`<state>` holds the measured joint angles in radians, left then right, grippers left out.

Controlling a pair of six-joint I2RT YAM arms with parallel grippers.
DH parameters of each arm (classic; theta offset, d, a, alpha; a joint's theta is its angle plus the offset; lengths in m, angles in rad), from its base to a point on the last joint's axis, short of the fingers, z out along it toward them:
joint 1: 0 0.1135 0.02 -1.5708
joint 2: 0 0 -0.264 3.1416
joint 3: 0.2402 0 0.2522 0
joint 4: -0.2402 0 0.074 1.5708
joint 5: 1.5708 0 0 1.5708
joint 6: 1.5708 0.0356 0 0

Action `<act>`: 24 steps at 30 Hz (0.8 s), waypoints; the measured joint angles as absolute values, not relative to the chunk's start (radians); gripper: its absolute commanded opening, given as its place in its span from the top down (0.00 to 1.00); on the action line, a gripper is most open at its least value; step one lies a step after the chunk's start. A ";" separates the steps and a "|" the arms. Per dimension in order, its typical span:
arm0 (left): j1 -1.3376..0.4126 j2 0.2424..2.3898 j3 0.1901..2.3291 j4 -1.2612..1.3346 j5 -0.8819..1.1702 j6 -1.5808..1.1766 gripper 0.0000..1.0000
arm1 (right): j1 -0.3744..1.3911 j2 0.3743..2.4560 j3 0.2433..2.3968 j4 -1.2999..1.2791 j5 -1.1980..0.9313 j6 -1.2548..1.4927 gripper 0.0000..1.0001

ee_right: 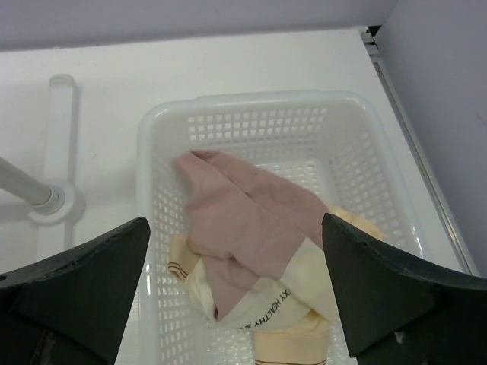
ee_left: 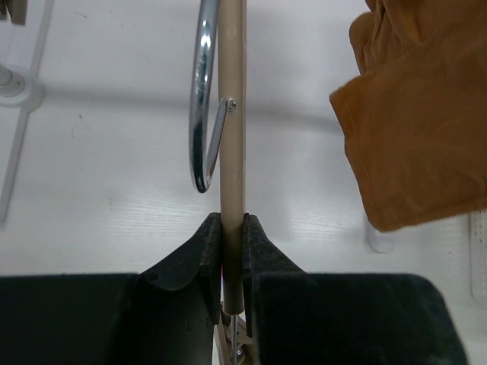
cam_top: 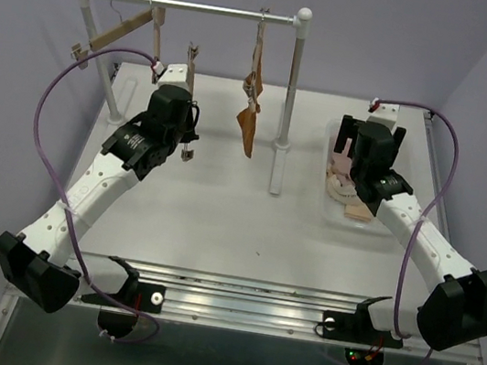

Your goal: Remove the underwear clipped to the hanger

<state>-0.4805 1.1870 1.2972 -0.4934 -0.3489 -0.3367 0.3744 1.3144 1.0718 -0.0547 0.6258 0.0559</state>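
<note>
The rust brown underwear (cam_top: pixel 250 114) (ee_left: pixel 418 114) hangs clipped to a hanger on the rail (cam_top: pixel 193 6). To its left, my left gripper (cam_top: pixel 184 136) (ee_left: pixel 232 220) is shut on the beige wooden bar of another hanger (ee_left: pixel 232 137) (cam_top: pixel 190 68), whose metal hook (ee_left: pixel 202 91) curves beside the bar. The dusty pink underwear (ee_right: pixel 251 220) lies on top of the pale cream underwear (ee_right: pixel 304 304) inside the white basket (ee_right: pixel 228 103) (cam_top: pixel 331 201). My right gripper (ee_right: pixel 234 224) (cam_top: pixel 360 178) hovers over the basket, open, with nothing between its fingers.
The rack's right post (cam_top: pixel 288 106) and its foot (ee_right: pixel 57 198) stand between the hanging brief and the basket. A further wooden hanger (cam_top: pixel 119 29) tilts at the rail's left end. The table's right edge (ee_right: pixel 396 84) runs close to the basket.
</note>
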 measured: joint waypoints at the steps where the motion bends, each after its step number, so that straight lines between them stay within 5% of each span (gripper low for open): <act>1: -0.471 1.202 1.309 -0.490 -0.348 -0.327 1.00 | 0.374 1.317 1.066 -0.058 0.619 0.064 0.00; 24: -0.344 1.570 1.854 -0.448 -0.307 -0.031 1.00 | 0.374 1.247 1.050 -0.068 0.563 0.109 0.00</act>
<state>-0.3439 1.5703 1.8538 -0.4477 -0.3065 -0.0311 0.3744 1.2472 1.0496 -0.0681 0.5632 0.1093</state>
